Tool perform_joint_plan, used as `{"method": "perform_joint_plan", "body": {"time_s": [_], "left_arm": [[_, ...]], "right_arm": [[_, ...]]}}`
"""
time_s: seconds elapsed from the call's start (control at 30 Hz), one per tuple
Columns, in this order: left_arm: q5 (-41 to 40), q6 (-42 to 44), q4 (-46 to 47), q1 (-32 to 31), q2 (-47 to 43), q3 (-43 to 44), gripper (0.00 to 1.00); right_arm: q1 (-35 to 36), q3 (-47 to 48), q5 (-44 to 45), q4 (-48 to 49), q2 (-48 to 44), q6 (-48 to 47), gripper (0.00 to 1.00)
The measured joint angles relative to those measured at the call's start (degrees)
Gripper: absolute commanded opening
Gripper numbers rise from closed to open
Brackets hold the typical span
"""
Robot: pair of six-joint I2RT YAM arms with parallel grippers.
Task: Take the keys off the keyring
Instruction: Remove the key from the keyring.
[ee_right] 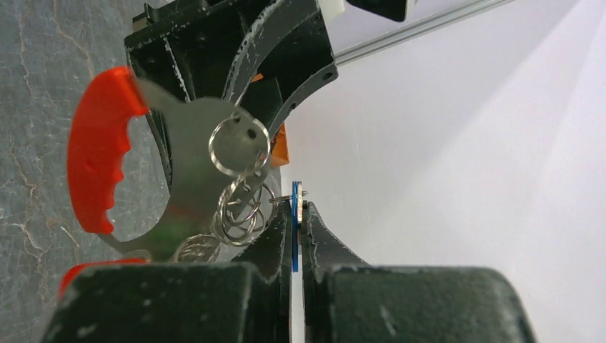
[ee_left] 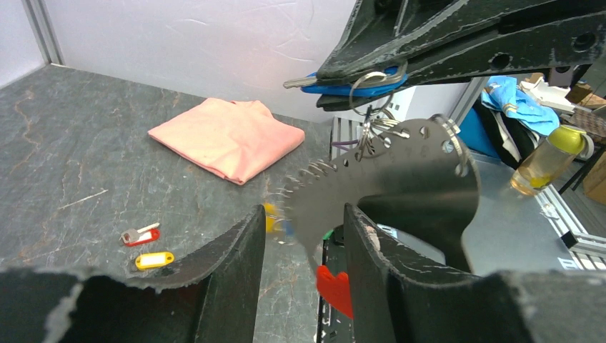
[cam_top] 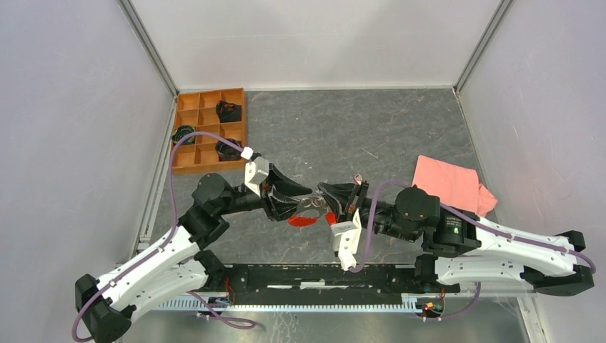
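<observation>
My right gripper (ee_right: 296, 214) is shut on the blue head of a key (ee_right: 294, 239), held above the table (cam_top: 400, 128). From that key hangs the keyring, a chain of thin metal rings (ee_right: 239, 146) joined to a flat grey piece with a red end (ee_right: 96, 153). That piece looks blurred, as if swinging. My left gripper (ee_left: 304, 214) faces it, open, with the grey piece (ee_left: 400, 175) between its fingers and a gap on the left side. Yellow and blue blurs show by the left fingertip. Both grippers meet at the table's middle (cam_top: 314, 196). A red-tagged key (ee_left: 139, 234) and a yellow-tagged one (ee_left: 155, 259) lie loose on the table.
A folded pink cloth (cam_top: 450, 184) lies to the right of the grippers. At the back left stands an orange compartment tray (cam_top: 187, 158) with dark items in some cells. Grey walls close in the table on three sides.
</observation>
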Motion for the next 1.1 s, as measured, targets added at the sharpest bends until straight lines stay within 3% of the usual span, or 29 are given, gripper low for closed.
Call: {"method": "perform_joint_plan", "body": {"time_s": [0.6, 1.1], "left_arm": [[-2.01, -0.04, 6.05, -2.51, -1.16, 0.0, 0.55], [-5.29, 0.24, 6.29, -5.53, -1.22, -0.07, 0.58]], "right_arm": [[0.13, -0.02, 0.52, 0.57, 2.36, -2.82, 0.01], [0.22, -1.18, -5.73, 3.28, -0.66, -3.76, 0.01]]}}
